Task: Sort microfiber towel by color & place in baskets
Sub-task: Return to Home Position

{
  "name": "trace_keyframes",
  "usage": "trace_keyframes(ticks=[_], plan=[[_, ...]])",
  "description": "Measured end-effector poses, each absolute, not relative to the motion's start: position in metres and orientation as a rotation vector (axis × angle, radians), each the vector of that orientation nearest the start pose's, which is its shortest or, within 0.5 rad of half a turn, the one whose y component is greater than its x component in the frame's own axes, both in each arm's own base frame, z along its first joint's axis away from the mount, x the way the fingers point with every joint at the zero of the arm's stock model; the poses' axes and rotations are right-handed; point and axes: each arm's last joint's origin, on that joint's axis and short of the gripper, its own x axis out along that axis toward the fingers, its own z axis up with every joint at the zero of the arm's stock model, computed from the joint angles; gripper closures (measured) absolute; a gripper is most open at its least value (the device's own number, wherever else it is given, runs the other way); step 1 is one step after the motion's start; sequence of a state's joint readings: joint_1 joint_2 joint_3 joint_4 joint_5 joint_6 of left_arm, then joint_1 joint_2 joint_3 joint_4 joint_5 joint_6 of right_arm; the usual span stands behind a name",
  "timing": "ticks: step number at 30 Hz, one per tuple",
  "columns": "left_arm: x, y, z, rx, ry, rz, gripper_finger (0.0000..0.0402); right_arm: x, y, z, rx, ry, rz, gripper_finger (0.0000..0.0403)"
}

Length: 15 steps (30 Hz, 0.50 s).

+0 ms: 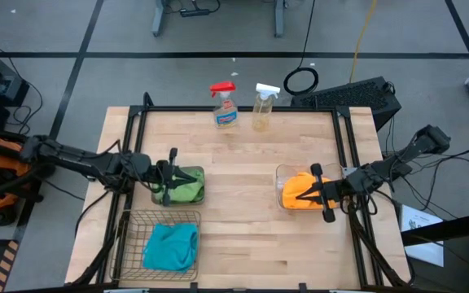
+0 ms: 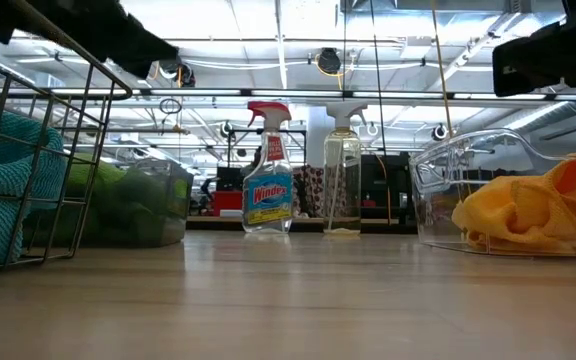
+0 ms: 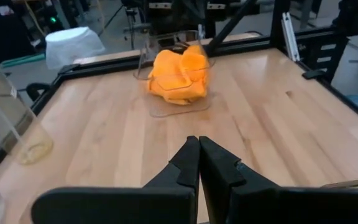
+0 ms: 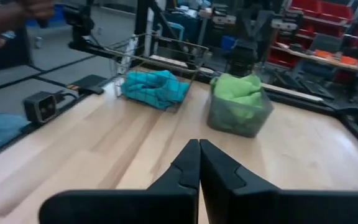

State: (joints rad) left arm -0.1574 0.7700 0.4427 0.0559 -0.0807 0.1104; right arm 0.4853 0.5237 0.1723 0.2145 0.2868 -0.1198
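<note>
Green towels (image 1: 187,187) fill the smoky grey tub (image 4: 238,112). Yellow-orange towels (image 3: 178,74) lie in the clear tub (image 2: 468,180). Teal towels (image 1: 171,247) lie in the wire-mesh basket (image 1: 133,244). My left gripper (image 3: 199,152) is shut and holds nothing. In the high view it hangs over the grey tub's right part. My right gripper (image 4: 199,155) is shut too and holds nothing. It hovers over the clear tub (image 1: 304,194). In the low view both grippers' fingertips can be seen.
A Windex spray bottle with a red head (image 1: 225,106) and a clear spray bottle (image 1: 263,106) stand near the table's far edge. Bare wood stretches across the middle (image 1: 243,203) between the tubs. Black frame rails (image 1: 344,146) run along the table's sides.
</note>
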Motion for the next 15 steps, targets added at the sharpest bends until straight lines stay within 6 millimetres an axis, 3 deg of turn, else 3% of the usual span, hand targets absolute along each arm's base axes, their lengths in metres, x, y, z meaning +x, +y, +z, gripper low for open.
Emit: trace_keyframes(ticks=[15], plan=[[0.151,-0.017,0.216,0.101,0.226,-0.093,0.0389,0.122,0.052,0.167,-0.116,0.162,0.251,0.0403]])
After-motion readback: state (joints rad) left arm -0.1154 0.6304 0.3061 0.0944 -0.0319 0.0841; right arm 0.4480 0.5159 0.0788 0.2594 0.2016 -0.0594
